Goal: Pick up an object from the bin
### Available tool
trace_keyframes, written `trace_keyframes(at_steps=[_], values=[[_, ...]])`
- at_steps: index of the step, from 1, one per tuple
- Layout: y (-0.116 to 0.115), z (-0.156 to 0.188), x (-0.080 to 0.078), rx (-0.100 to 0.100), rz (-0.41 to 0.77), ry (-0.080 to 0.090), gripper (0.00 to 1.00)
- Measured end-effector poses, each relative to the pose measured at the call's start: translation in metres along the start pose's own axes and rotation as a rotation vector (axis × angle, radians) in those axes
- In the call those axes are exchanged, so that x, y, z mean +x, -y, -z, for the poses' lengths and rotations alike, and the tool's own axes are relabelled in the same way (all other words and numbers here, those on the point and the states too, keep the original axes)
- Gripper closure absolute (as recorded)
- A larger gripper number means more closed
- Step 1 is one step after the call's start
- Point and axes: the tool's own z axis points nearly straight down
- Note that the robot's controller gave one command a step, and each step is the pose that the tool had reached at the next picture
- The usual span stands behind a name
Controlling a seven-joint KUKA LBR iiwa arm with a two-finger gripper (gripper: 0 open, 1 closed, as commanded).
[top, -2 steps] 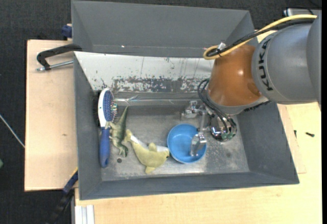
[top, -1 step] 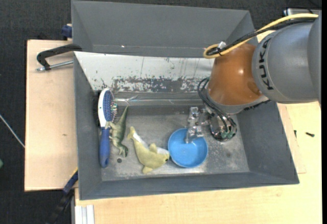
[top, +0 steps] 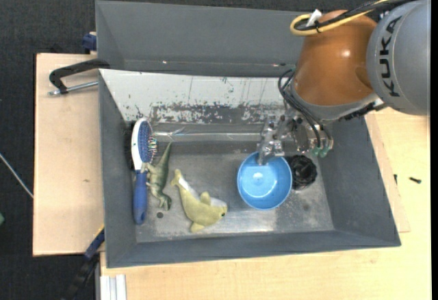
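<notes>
A blue brush [top: 140, 155], green dinosaur [top: 159, 179] and yellow soft toy [top: 200, 208] are lying at the left of the bin [top: 113, 168]; the blue bowl [top: 264, 183] is sitting right of centre, its far rim just under the hand [top: 272, 144]; whether the hand is standing wide or narrow I cannot tell.

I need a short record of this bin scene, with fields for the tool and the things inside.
tool position: tool at the far rim of the round blue plastic bowl
right of bowl: small black round object
left side: blue-and-white hairbrush, green toy dinosaur, pale yellow soft toy
container: grey metal bin
</notes>
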Motion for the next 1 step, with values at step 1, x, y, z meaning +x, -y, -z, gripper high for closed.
trace_keyframes(at_steps=[1], values=[[-0.0062, 0.0541, -0.0038, 0.000, 0.004, -0.002, 1.00]])
